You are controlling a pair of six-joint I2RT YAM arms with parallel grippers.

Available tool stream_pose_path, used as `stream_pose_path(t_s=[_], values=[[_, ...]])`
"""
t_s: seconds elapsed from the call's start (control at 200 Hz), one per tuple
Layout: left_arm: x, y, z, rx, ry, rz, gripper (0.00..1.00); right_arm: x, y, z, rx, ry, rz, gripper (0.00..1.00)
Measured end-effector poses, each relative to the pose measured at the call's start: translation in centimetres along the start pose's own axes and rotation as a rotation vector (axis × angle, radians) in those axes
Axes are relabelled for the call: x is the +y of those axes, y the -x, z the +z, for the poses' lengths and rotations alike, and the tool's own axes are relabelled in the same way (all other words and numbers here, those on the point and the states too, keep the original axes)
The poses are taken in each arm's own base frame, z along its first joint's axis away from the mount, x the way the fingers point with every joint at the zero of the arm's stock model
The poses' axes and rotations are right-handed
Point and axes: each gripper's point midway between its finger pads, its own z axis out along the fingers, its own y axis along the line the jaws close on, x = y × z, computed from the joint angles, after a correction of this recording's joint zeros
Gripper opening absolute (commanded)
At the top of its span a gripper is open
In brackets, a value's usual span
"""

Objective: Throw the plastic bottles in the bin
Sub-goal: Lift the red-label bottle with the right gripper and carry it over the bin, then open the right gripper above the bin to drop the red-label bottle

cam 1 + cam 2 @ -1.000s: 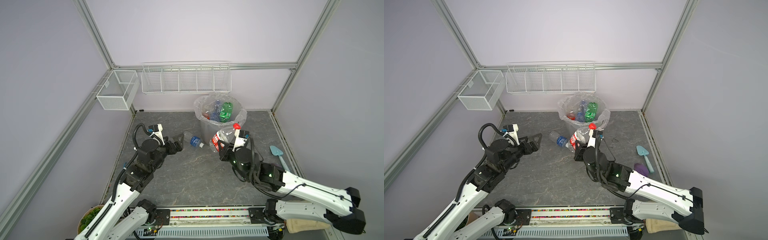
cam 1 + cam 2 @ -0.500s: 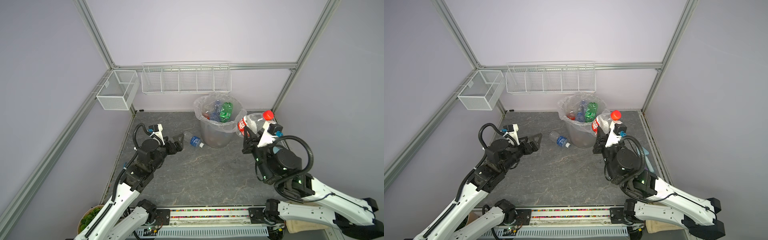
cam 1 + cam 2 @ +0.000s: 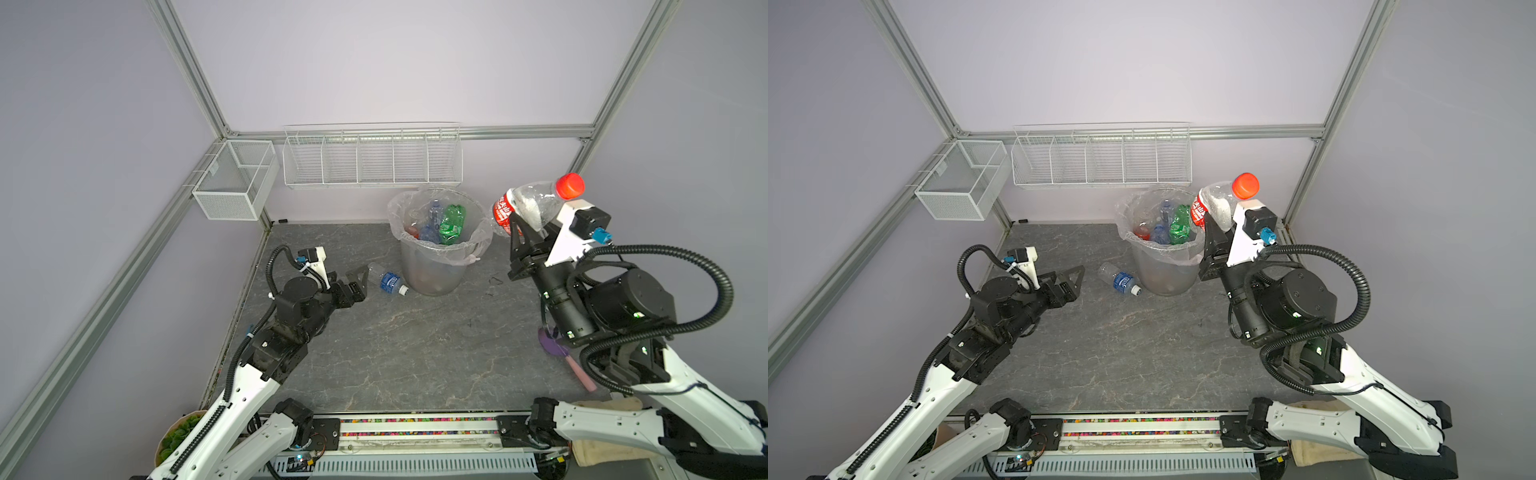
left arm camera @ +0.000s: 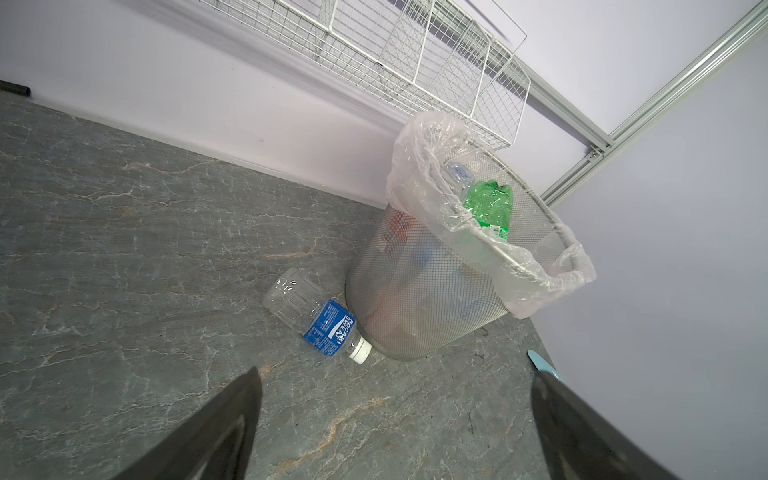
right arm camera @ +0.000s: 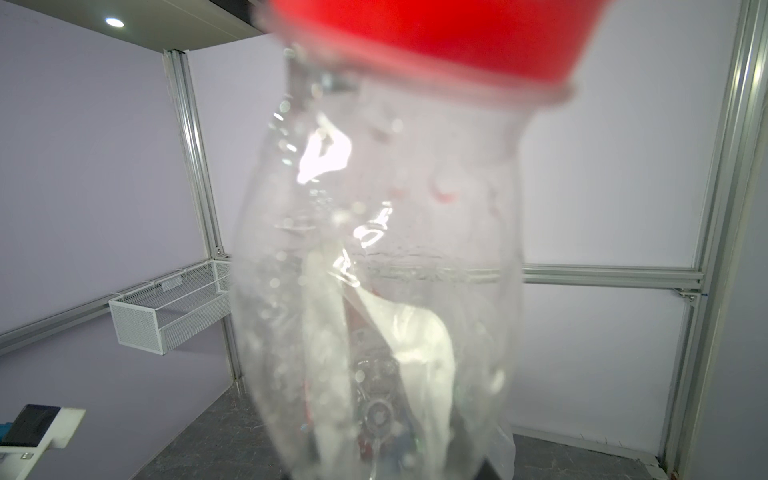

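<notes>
Carrying red-capped bottle (image 3: 534,202) clamped in right gripper (image 3: 524,232), raised just beside bin (image 3: 436,266), not yet over rim. Needs shift over opening w/ release. Left gripper (image 3: 360,279) fingers spread wide, empty, near blue-label bottle (image 3: 387,282) lying on counter (image 3: 415,353) against bin.

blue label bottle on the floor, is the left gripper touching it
Apart. The left wrist view shows bare floor between the open left gripper and the blue label bottle.
</notes>
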Motion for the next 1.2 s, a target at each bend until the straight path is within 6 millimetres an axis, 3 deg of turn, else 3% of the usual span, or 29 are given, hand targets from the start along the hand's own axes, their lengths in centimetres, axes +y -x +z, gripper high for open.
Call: stream_pose_path(t_s=[0.235, 0.425, 0.5, 0.545, 0.58, 0.65, 0.675, 0.755, 0.83, 0.93, 1.1, 1.2], values=[[-0.2, 0.3, -0.5, -0.013, -0.008, 0.006, 1.0, 0.9, 0.5, 2.6, 0.026, 0.003, -0.073, 0.23], [-0.1, 0.2, -0.7, -0.009, -0.005, 0.006, 1.0, -0.3, -1.8, 7.7, 0.15, -0.04, -0.098, 0.23], [-0.1, 0.3, -0.8, -0.009, -0.006, 0.006, 1.0, -1.4, -4.6, 10.4, 0.247, -0.054, -0.077, 0.25], [-0.1, 0.3, -0.9, -0.009, -0.006, 0.006, 1.0, -1.8, -6.8, 11.8, 0.313, -0.055, -0.063, 0.32], [-0.1, 0.2, -0.9, -0.008, -0.005, 0.006, 1.0, -2.1, -9.1, 13.0, 0.382, -0.057, -0.058, 0.43], [-0.1, 0.2, -1.0, -0.009, -0.005, 0.006, 1.0, -2.3, -14.4, 14.4, 0.548, -0.06, -0.059, 0.83], [-0.1, 0.3, -1.2, -0.01, -0.006, 0.006, 1.0, -2.2, -16.3, 14.8, 0.612, -0.06, -0.06, 0.9], [-0.3, 0.7, -1.8, -0.022, -0.014, 0.005, 1.0, -2.0, -20.7, 15.2, 0.775, -0.058, -0.084, 1.0], [-0.6, 1.2, -2.4, -0.038, -0.024, 0.005, 1.0, -1.8, -22.4, 14.5, 0.853, -0.046, -0.088, 0.98], [-0.9, 1.7, -2.7, -0.051, -0.032, 0.006, 1.0, -2.0, -20.2, 12.9, 0.83, -0.034, -0.072, 0.98], [-0.8, 1.6, -2.6, -0.047, -0.03, 0.006, 1.0, -3.2, -12.2, 9.0, 0.652, -0.019, -0.001, 0.98], [-0.7, 1.4, -2.3, -0.038, -0.025, 0.006, 1.0, -3.7, -10.4, 7.4, 0.6, -0.019, 0.026, 0.98]])
